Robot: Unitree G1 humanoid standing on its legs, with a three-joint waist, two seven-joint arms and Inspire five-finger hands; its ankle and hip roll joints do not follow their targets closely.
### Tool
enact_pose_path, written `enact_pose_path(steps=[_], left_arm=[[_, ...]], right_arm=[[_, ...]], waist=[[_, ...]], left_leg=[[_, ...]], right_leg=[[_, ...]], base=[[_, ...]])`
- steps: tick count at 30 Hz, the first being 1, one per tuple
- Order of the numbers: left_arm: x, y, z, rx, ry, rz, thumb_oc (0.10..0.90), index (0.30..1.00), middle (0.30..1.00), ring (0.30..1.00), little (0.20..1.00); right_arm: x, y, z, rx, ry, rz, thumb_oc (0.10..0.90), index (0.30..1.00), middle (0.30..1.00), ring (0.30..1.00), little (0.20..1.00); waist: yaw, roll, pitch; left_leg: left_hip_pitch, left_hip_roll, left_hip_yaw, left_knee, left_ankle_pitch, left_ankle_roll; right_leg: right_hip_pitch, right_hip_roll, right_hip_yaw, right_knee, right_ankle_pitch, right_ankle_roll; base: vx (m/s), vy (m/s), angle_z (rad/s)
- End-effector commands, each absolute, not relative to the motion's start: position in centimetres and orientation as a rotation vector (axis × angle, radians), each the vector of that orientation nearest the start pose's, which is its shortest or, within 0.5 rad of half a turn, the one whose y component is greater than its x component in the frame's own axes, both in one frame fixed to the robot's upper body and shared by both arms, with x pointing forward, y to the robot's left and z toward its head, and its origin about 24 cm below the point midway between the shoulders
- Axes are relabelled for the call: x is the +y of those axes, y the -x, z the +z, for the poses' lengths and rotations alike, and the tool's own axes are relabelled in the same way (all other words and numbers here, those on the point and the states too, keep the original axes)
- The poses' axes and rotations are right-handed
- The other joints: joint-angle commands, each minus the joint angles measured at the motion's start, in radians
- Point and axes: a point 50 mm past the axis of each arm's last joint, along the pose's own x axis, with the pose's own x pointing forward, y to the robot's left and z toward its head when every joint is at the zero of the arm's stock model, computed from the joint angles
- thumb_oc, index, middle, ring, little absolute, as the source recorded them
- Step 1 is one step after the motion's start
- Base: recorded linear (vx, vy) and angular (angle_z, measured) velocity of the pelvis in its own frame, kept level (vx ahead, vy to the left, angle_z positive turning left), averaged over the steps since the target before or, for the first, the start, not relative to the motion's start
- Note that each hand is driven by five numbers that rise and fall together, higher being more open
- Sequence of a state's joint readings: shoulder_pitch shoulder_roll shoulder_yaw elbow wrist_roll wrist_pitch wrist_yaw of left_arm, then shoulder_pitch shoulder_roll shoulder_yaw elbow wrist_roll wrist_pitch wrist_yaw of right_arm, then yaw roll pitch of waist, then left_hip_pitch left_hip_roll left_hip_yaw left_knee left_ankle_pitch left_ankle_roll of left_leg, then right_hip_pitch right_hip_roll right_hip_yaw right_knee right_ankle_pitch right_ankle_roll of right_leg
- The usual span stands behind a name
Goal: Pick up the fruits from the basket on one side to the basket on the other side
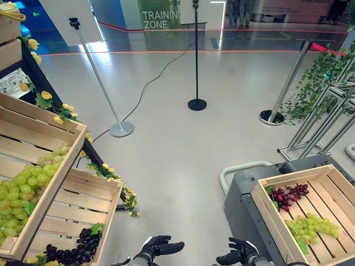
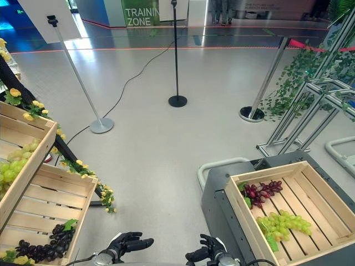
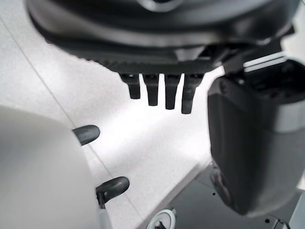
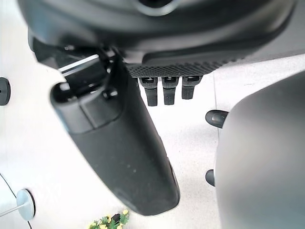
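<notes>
Crates dominate: wooden crates [image 1: 33, 166] at lower left carry green grapes [image 1: 19, 188] and black grapes [image 1: 72, 252]; the right crate [image 1: 327, 183], lower right, contains red grapes [image 1: 288, 195] and a green bunch [image 1: 310, 226]. Left robot hand [image 1: 158, 245] and right robot hand [image 1: 236, 255], bottom centre, hang relaxed and empty.

Bright, even light from overhead fills the hall. The grey floor [image 1: 183, 138] shines, with white glare streaks at the far end beside blue glow. Shadows under the stands [image 1: 197, 104] are short and soft. Straight poles lean outward near the edges. Both wrist views are blurred up close, the floor there washed out.
</notes>
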State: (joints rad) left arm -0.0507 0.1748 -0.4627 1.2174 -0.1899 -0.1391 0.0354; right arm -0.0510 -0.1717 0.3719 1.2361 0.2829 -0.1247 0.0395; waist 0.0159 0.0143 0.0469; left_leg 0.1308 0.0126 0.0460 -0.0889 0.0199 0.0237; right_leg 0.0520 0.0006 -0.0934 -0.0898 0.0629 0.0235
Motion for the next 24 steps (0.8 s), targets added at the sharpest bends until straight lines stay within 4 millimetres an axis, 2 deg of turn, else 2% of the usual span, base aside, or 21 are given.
enact_pose_path(steps=[1, 6, 8, 13, 14, 16, 21, 23, 24], left_arm=[[16.9, -11.8, -16.2, 1.031, -0.313, -0.205, 0.800, 0.900, 0.900, 0.900, 0.900], [16.8, -11.6, -16.2, 1.031, -0.316, -0.202, 0.800, 0.900, 0.900, 0.900, 0.900], [16.9, -11.7, -16.2, 1.026, -0.319, -0.201, 0.800, 0.900, 0.900, 0.900, 0.900], [17.4, -12.2, -15.8, 0.987, -0.323, -0.167, 0.800, 0.900, 0.900, 0.900, 0.900], [17.8, -12.3, -15.7, 0.974, -0.323, -0.151, 0.800, 0.900, 0.900, 0.900, 0.900], [18.3, -12.1, -15.5, 0.965, -0.321, -0.126, 0.800, 0.900, 0.900, 0.900, 0.900], [19.2, -12.1, -15.3, 0.941, -0.330, -0.083, 0.800, 0.900, 0.900, 0.900, 0.900], [19.5, -12.1, -15.2, 0.936, -0.332, -0.070, 0.800, 0.900, 0.900, 0.900, 0.900], [19.6, -11.8, -15.2, 0.931, -0.329, -0.051, 0.800, 0.900, 0.900, 0.900, 0.900]], right_arm=[[-17.2, -14.5, -15.1, 0.951, 0.122, 0.163, 0.800, 0.900, 0.900, 0.900, 0.900], [-16.9, -15.3, -14.6, 0.862, 0.153, 0.182, 0.800, 0.900, 0.900, 0.900, 0.900], [-16.6, -16.2, -13.8, 0.756, 0.187, 0.194, 0.800, 0.900, 0.900, 0.900, 0.900], [-16.6, -19.9, -10.6, 0.517, 0.080, 0.125, 0.800, 0.900, 0.900, 0.900, 0.900], [-17.0, -21.3, -9.1, 0.438, 0.032, 0.059, 0.800, 0.900, 0.900, 0.900, 0.900], [-17.5, -22.8, -6.6, 0.295, 0.004, -0.002, 0.800, 0.900, 0.900, 0.900, 0.900], [-19.2, -24.9, -1.1, -0.024, 0.038, -0.160, 0.800, 0.900, 0.900, 0.900, 0.900], [-19.8, -25.1, 0.0, -0.082, 0.059, -0.216, 0.800, 0.900, 0.900, 0.900, 0.900], [-20.8, -25.5, 1.3, -0.136, 0.079, -0.272, 0.800, 0.900, 0.900, 0.900, 0.900]], waist=[[-0.001, -0.026, 0.024], [-0.003, -0.022, 0.024], [-0.004, -0.020, 0.024], [-0.013, -0.020, 0.037], [-0.018, -0.020, 0.040], [-0.029, -0.019, 0.045], [-0.049, -0.019, 0.057], [-0.051, -0.020, 0.059], [-0.054, -0.023, 0.063]], left_leg=[[-0.003, -0.064, -0.022, 0.002, -0.018, 0.021], [0.000, -0.063, -0.023, 0.002, -0.021, 0.020], [0.000, -0.063, -0.024, 0.002, -0.021, 0.018], [-0.003, -0.059, -0.018, 0.002, -0.016, 0.015], [-0.005, -0.057, -0.014, 0.002, -0.016, 0.015], [-0.006, -0.053, -0.006, 0.002, -0.016, 0.016], [-0.006, -0.045, 0.016, 0.002, -0.021, 0.016], [-0.002, -0.043, 0.023, 0.002, -0.024, 0.017], [0.002, -0.040, 0.029, 0.011, -0.029, 0.019]], right_leg=[[0.056, -0.014, 0.019, 0.003, 0.000, 0.018], [0.059, -0.013, 0.020, 0.003, -0.004, 0.017], [0.058, -0.014, 0.018, 0.003, -0.004, 0.019], [0.054, -0.012, 0.020, 0.003, 0.000, 0.019], [0.052, -0.011, 0.023, 0.003, 0.000, 0.019], [0.048, -0.009, 0.028, 0.003, 0.001, 0.019], [0.037, -0.002, 0.042, 0.007, -0.002, 0.018], [0.036, 0.002, 0.045, 0.009, -0.005, 0.016], [0.038, 0.008, 0.055, 0.011, -0.007, 0.010]], base=[[0.00, 0.000, 0.00], [0.00, 0.000, 0.00], [0.00, 0.000, 0.00], [-0.01, -0.033, -0.01], [-0.01, -0.058, -0.06], [0.00, -0.066, -0.07], [0.01, -0.075, -0.04], [0.03, -0.077, -0.10], [0.06, -0.094, -0.13]])
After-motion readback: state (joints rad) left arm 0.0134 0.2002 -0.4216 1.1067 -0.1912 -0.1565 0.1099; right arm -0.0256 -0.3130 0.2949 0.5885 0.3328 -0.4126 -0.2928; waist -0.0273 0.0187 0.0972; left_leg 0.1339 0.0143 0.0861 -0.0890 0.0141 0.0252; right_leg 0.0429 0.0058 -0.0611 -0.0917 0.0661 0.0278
